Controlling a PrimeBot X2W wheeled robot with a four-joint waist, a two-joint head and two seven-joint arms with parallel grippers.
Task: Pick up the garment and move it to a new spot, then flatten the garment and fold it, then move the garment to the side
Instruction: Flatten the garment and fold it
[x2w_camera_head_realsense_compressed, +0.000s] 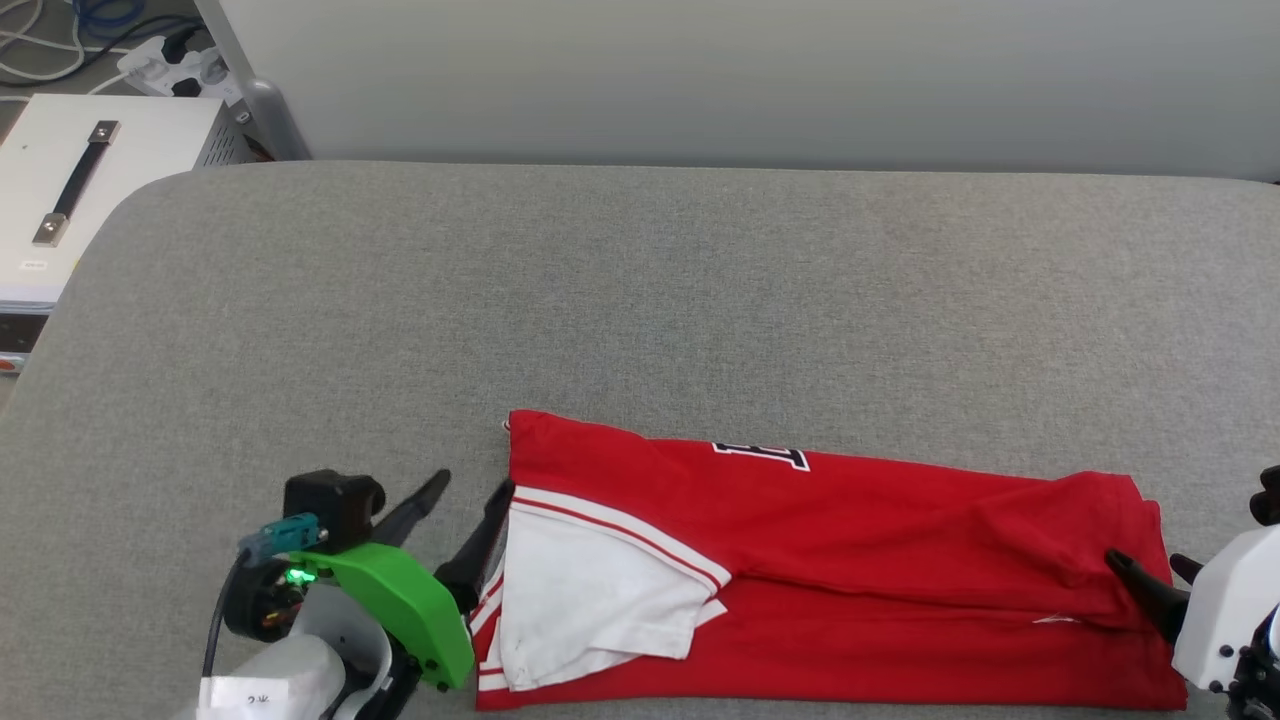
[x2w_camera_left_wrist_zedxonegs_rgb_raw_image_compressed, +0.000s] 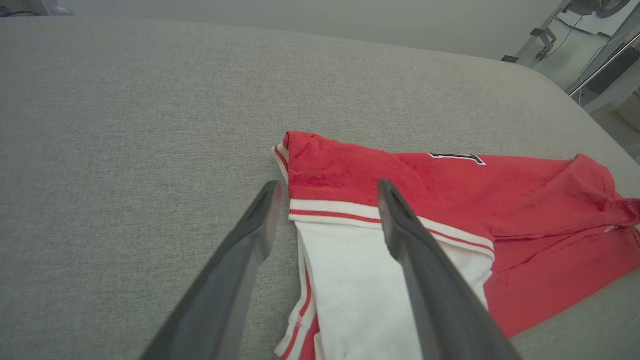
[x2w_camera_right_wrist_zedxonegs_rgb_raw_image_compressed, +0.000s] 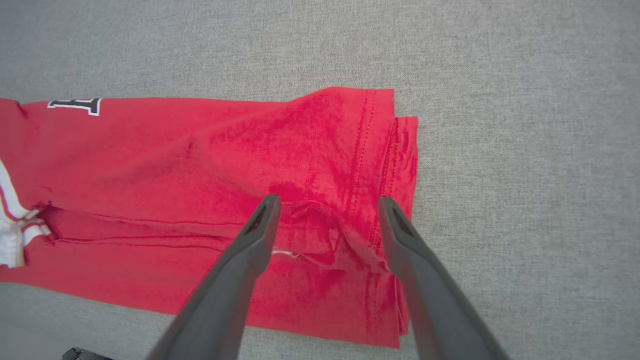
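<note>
The left gripper (x2w_camera_head_realsense_compressed: 475, 481) is being held wide open at the near left with nothing gripped. In its wrist view, one finger (x2w_camera_left_wrist_zedxonegs_rgb_raw_image_compressed: 425, 280) is being held above the white sleeve (x2w_camera_left_wrist_zedxonegs_rgb_raw_image_compressed: 350, 280) and the other above the bare grey cushion (x2w_camera_head_realsense_compressed: 640, 280). The right gripper (x2w_camera_head_realsense_compressed: 1145, 558) is likewise being held wide open and empty at the near right, its tips poised over the hem (x2w_camera_right_wrist_zedxonegs_rgb_raw_image_compressed: 385, 150). The red shirt (x2w_camera_head_realsense_compressed: 850, 520) is being left folded into a long strip along the cushion's near edge between the two grippers, with black-and-white numerals (x2w_camera_head_realsense_compressed: 760, 456) peeking out at its far fold. Farther off, a white box (x2w_camera_head_realsense_compressed: 90, 190), a power strip (x2w_camera_head_realsense_compressed: 185, 70) and a pale wall (x2w_camera_head_realsense_compressed: 750, 80) are being shown.
</note>
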